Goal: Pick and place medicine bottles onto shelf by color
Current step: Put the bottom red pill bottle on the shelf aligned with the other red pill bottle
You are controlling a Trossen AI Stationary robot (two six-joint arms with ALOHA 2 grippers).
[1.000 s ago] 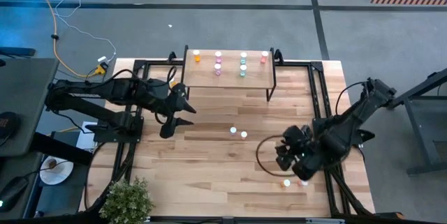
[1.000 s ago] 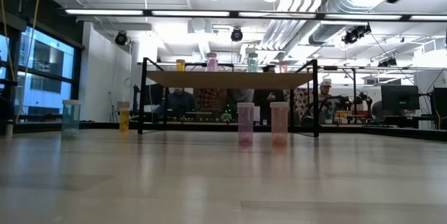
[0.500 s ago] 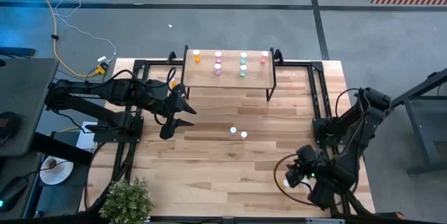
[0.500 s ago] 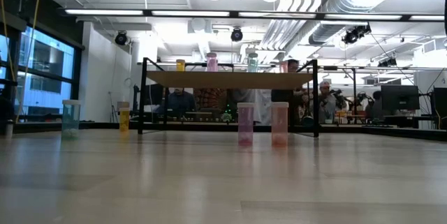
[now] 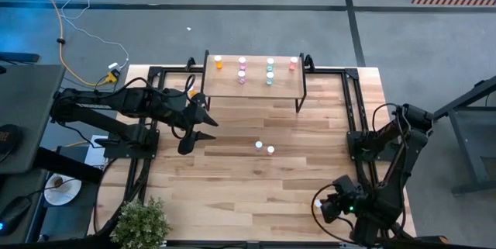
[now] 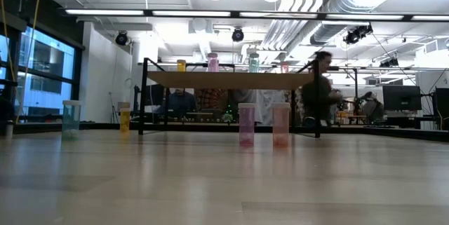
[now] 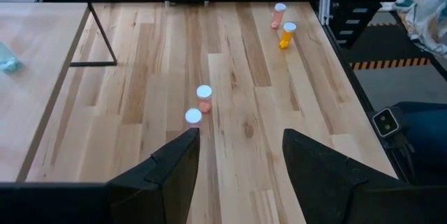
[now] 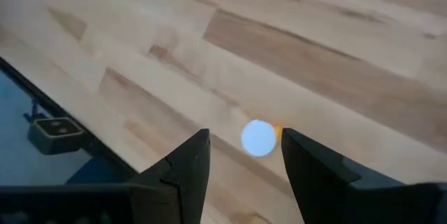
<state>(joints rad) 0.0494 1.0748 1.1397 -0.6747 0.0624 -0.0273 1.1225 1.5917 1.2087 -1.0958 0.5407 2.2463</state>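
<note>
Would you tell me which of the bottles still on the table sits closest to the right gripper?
The orange bottle near the table's front right corner: it stands just beyond the open right gripper, while the middle pair are far off.

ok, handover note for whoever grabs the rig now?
Left gripper: open, empty, hovering left of the table's middle.
Right gripper: open, at the table's near right corner, orange bottle lined up between its fingers, not gripped.
Done: shelf holds several bottles in colour columns: orange, pink, teal, red.
Left: that orange bottle, a pink bottle beside it, and two bottles standing mid-table. Other strays may be hidden by the arms.
</note>
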